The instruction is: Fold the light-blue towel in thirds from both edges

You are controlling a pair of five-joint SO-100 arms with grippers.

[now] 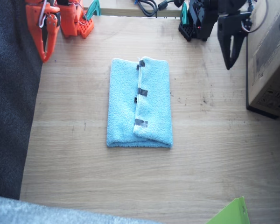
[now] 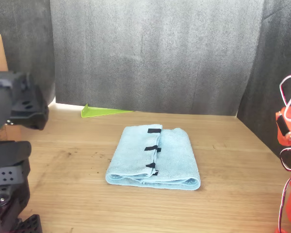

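The light-blue towel [image 1: 140,103] [image 2: 155,158] lies folded on the middle of the wooden table. Its top flap ends in an edge [image 1: 140,93] [image 2: 153,148] marked by three short black tape strips running down the middle. A second taped edge peeks out just beneath it. My right gripper [image 1: 45,55], orange, hangs at the far corner, well apart from the towel, its jaws together. My left gripper [image 1: 229,63], black, hangs by the cardboard box, also away from the towel with its jaws together. Neither holds anything.
A cardboard box [image 1: 270,60] stands at the table's side by the left arm. A green plastic piece [image 1: 231,214] [image 2: 104,112] lies at the table's edge. Dark cloth [image 1: 11,93] borders the table by the right arm. Cables [image 1: 147,5] lie past the table's edge between the two arms' bases.
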